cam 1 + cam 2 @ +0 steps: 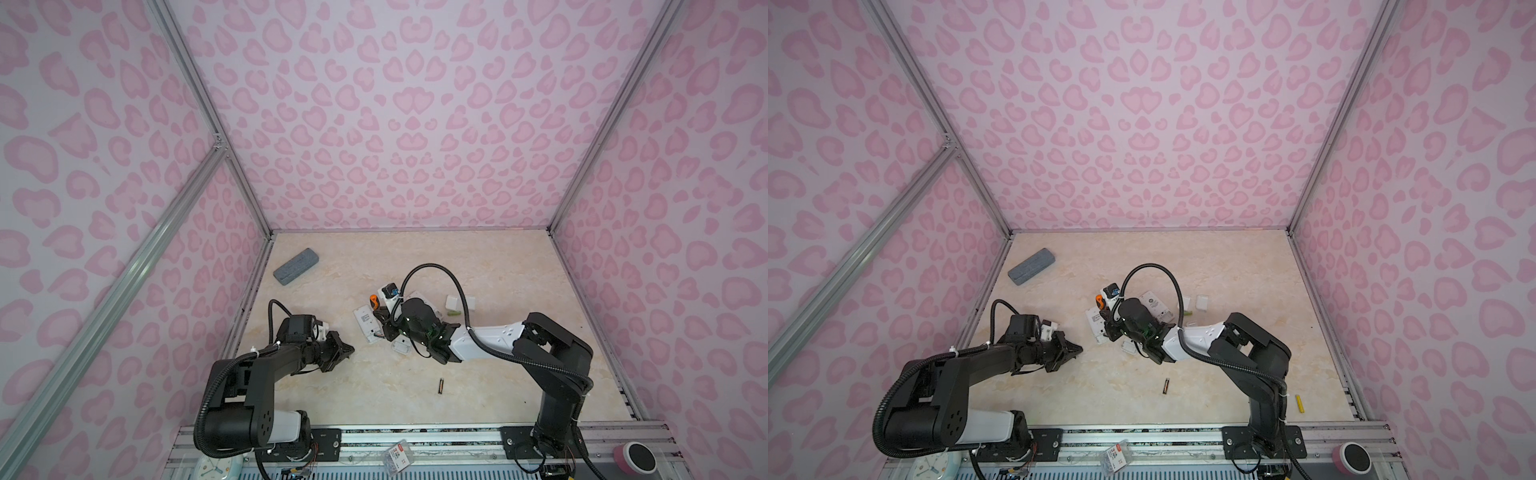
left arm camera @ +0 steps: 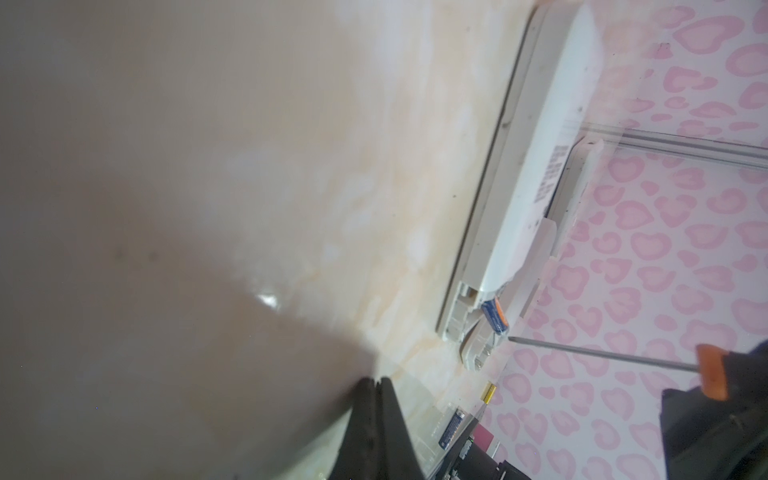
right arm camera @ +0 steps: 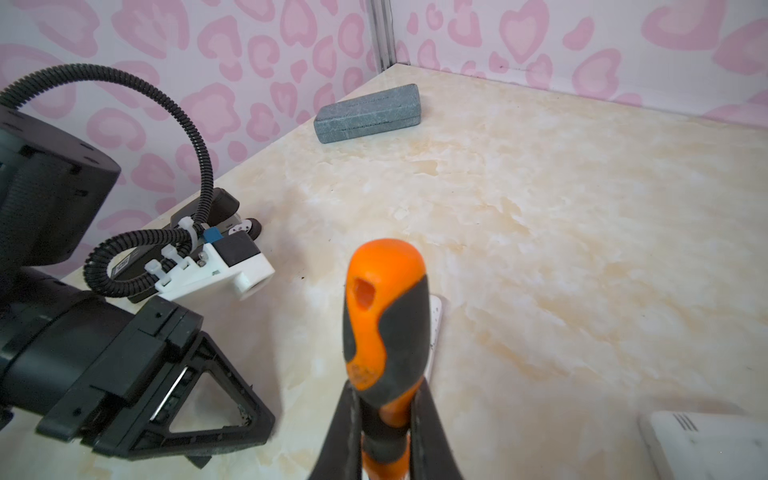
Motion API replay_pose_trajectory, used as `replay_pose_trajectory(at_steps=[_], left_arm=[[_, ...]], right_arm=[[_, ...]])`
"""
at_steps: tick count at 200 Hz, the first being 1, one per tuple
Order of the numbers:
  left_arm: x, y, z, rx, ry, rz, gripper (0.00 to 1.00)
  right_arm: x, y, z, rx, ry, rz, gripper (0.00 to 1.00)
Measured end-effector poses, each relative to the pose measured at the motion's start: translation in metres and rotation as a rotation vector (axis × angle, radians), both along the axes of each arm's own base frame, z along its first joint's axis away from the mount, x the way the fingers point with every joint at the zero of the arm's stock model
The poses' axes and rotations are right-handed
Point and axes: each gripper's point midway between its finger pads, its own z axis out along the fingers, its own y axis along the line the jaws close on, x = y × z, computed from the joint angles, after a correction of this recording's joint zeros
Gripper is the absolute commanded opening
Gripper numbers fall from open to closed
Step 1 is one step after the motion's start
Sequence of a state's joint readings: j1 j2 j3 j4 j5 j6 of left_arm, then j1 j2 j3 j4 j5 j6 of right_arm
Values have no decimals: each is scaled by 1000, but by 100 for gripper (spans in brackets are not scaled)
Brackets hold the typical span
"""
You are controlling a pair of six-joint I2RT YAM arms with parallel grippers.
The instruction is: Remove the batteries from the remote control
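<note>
1. Right gripper (image 3: 386, 419) of mine clenched the orange-and-black-handled screwdriver (image 3: 384, 316); my left gripper (image 2: 376, 384) was closed and empty.
2. One blue-and-orange cylindrical battery (image 2: 496, 319) sat tilted in the white plastic remote (image 2: 536, 187), at its open end.
3. Prying hard, I judged, could fling it or slide the unheld remote.

I can read nothing from here: the print on the white remote (image 2: 536, 158) and on the clear box (image 1: 397, 455) is too blurred.

Marble-look table (image 1: 498, 266) w/ grey case (image 1: 294, 266) far-left, white remote (image 1: 365, 322) mid, dark battery (image 1: 440, 386) near front.
</note>
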State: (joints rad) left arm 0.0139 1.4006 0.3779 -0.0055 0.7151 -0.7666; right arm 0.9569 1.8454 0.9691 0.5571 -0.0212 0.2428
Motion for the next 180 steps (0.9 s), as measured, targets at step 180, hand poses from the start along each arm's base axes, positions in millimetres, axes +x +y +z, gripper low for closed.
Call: replay_pose_trajectory(at_steps=[180], left_arm=[[-4,-26,-1,12,9,-79,4]], right_arm=[[9,44,-1,8,-9,68,0]])
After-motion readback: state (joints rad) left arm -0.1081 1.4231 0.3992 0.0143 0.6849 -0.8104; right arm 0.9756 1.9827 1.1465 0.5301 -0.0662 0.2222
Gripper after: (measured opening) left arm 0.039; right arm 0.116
